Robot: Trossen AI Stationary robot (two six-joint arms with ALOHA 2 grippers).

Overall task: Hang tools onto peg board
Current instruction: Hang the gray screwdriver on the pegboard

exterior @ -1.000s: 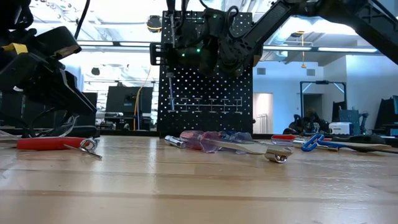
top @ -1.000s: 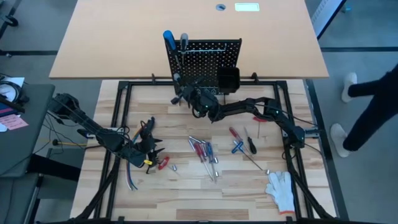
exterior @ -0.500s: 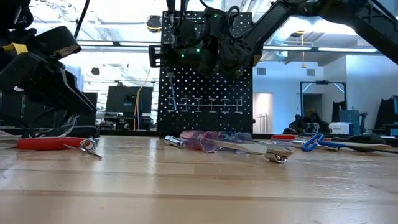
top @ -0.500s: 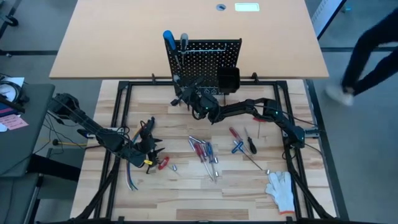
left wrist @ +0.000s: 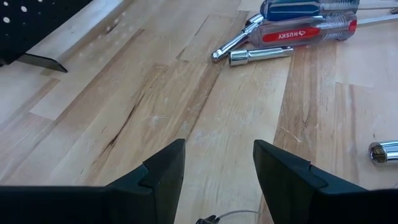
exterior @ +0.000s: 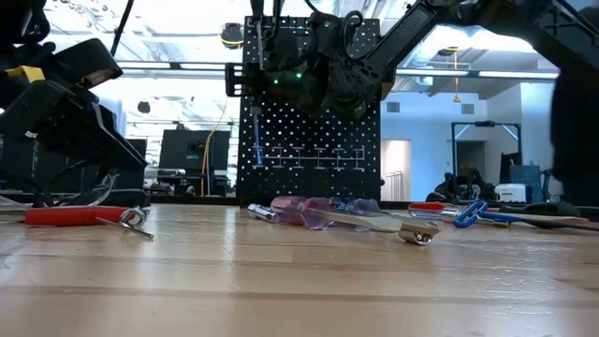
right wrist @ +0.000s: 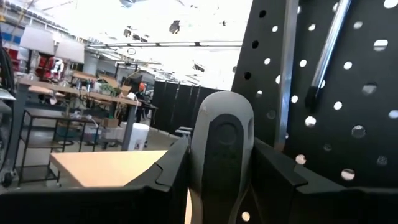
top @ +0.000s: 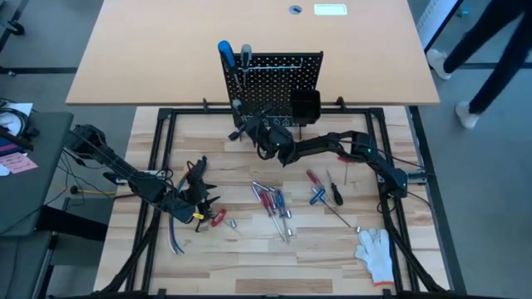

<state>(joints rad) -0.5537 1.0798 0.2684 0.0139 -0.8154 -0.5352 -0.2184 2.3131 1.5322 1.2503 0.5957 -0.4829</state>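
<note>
The right gripper point(top: 247, 131) sits just left of centre in the upper half of the high view, at the lower left corner of the upright peg board point(top: 278, 79), its fingers clamped on a grey-handled screwdriver point(right wrist: 221, 152) held against the board's left edge. The left gripper point(left wrist: 217, 168) rests low at the lower left of the high view with its fingers parted and nothing between them, while more tools point(top: 273, 202) lie loose mid-table, below the board
</note>
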